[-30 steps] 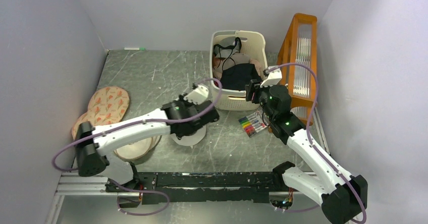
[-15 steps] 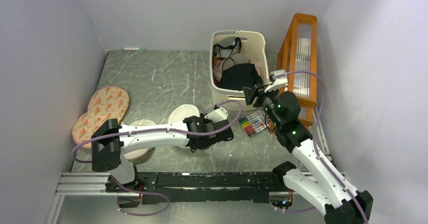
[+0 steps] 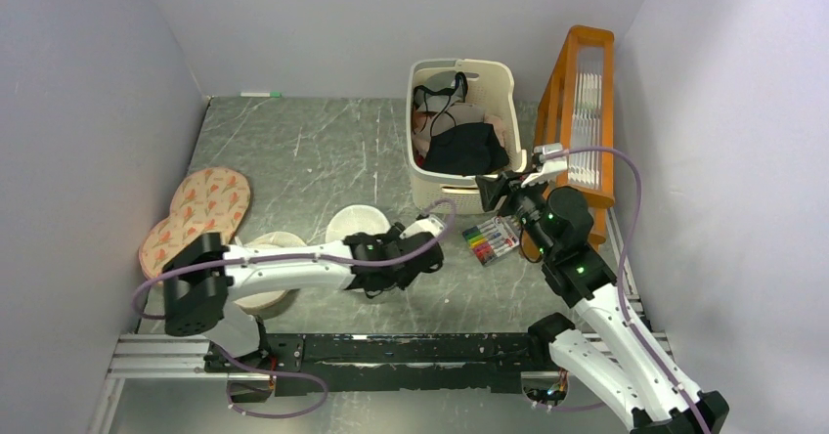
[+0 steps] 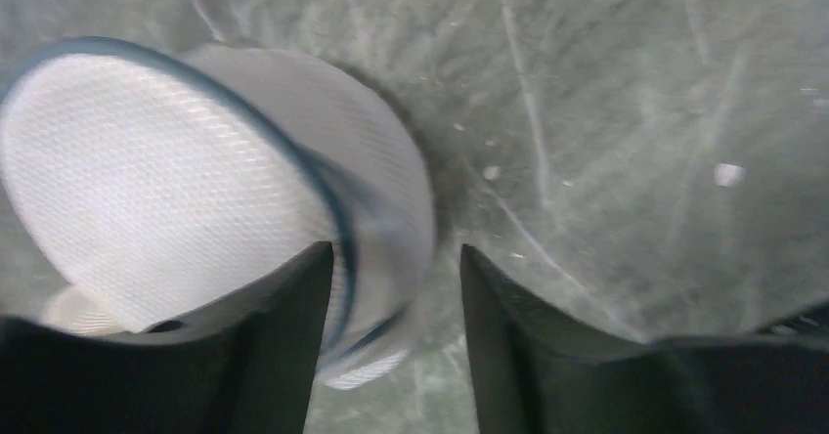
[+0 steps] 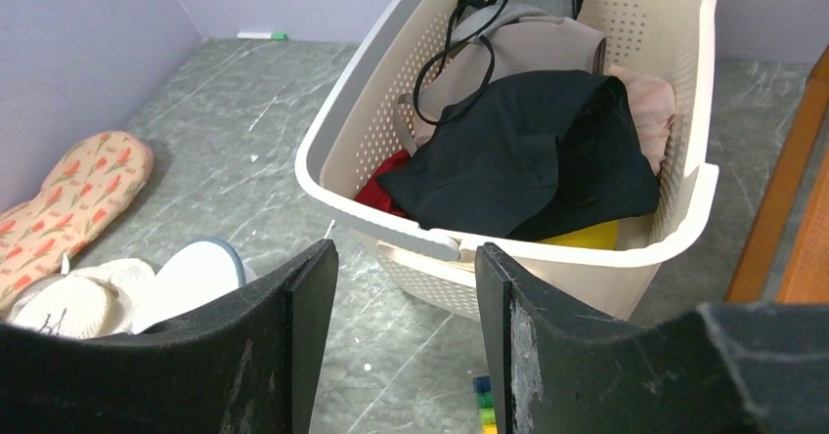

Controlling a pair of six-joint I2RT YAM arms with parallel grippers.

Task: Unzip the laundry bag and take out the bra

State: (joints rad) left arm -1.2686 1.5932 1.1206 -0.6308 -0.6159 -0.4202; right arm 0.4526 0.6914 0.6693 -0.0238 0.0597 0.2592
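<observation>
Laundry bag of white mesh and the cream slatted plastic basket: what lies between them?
Only bare grey table lies between the round white mesh laundry bag and the cream slatted plastic basket. The right wrist view shows this stretch.

Mesh, plastic and scratched grey tabletop
The laundry bag is fine white mesh cloth with a dark rim. The table is matt grey and scratched. The basket is smooth cream perforated plastic. The fingers of the right gripper are matt black and scuffed.
</observation>
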